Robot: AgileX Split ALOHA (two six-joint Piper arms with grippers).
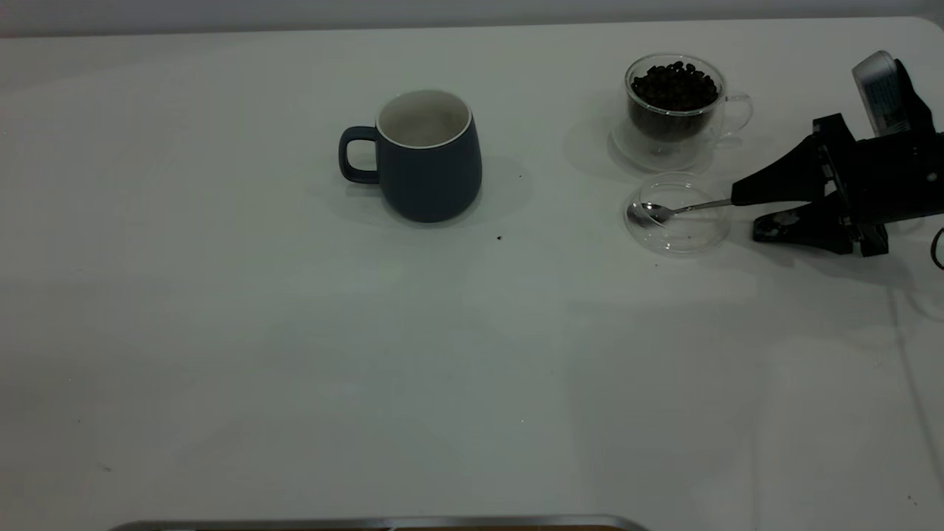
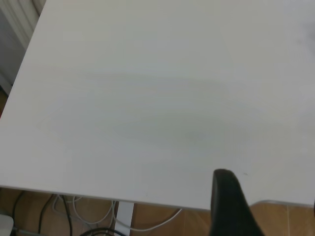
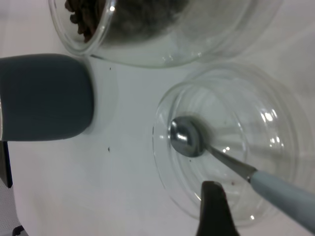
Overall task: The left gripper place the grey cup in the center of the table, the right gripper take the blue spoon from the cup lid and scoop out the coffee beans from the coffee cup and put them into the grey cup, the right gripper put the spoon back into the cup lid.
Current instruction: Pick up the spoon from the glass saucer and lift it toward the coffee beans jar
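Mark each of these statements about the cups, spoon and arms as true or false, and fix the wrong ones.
1. The grey cup lies on its side. False: it stands upright on the table.
2. The coffee beans are in the coffee cup. True.
3. The blue spoon has its bowl in the grey cup. False: its bowl rests in the cup lid.
4. The right end effector is at the spoon's handle end. True.
5. The left end effector holds the grey cup. False: it is over bare table near the edge.

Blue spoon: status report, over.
Right claw at the handle of the small metal blue-handled spoon, grip unconfirmed. Spoon bowl in the clear glass lid. Grey mug mid-table. Left claw away over bare table edge.
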